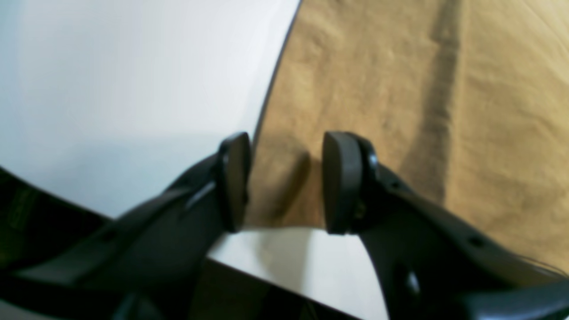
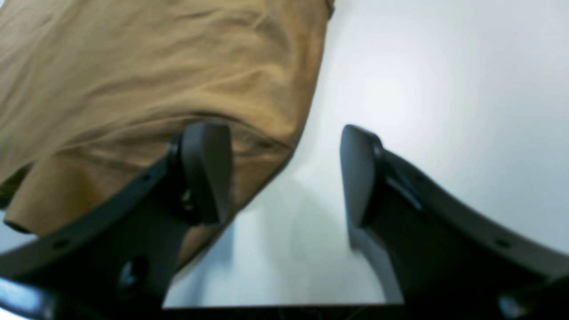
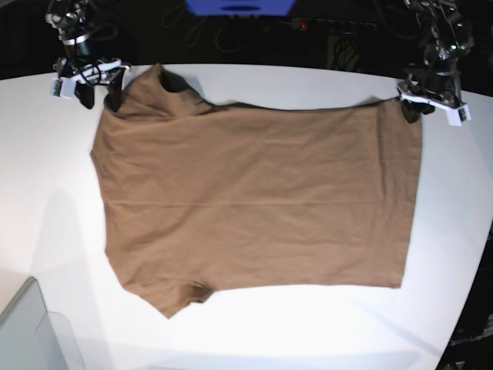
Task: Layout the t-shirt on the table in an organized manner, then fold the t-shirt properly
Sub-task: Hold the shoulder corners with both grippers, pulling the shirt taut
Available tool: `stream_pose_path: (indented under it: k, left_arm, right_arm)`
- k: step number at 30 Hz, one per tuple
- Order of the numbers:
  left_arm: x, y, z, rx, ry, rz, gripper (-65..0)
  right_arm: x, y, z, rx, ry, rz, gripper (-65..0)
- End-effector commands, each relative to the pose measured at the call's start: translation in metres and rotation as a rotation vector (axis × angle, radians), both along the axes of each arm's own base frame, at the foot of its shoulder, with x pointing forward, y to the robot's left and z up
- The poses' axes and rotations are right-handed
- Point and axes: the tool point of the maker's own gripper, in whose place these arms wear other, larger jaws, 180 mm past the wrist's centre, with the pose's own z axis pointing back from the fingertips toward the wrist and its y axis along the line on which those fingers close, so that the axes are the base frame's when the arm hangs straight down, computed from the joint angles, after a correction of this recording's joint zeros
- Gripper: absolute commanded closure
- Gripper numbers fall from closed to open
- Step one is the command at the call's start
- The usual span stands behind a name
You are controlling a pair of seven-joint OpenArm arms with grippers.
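t-shirt (image 3: 254, 200): soft tan fabric, flat, faintly creased | table (image 3: 46, 193): matte white | both claws released

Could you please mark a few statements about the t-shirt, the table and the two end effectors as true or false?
1. The t-shirt lies spread flat on the table. True.
2. The t-shirt carries a large printed logo. False: it is plain tan-brown, no print visible.
3. The left end effector stands open, straddling the shirt's edge near a corner. True.
4. The right end effector is shut tight on a sleeve. False: its jaws stand apart, with bare table showing between them.
5. Both end effectors sit at the near edge of the table in the base view. False: both are at the far edge.
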Motion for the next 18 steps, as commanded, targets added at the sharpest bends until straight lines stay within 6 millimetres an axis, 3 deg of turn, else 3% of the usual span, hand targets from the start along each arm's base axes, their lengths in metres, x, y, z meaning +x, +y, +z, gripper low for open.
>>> stream_pose_path:
  k: [1, 15, 18]
  left_arm:
    - [0.0, 0.002, 0.003, 0.007, -0.002, -0.002, -26.3]
    - [-0.017, 0.005, -0.005, 0.039, 0.052, -0.013, -26.1]
    - [-0.018, 0.006, -0.007, 0.06, 0.069, -0.021, -23.9]
  right_arm:
    - [-0.002, 0.0, 0.002, -0.005, 0.003, 0.015, -39.4]
    - [-0.001, 0.001, 0.003, -0.003, 0.0, 0.017, -39.6]
    - [0.0, 0.01, 0.001, 0.009, -0.001, 0.035, -39.6]
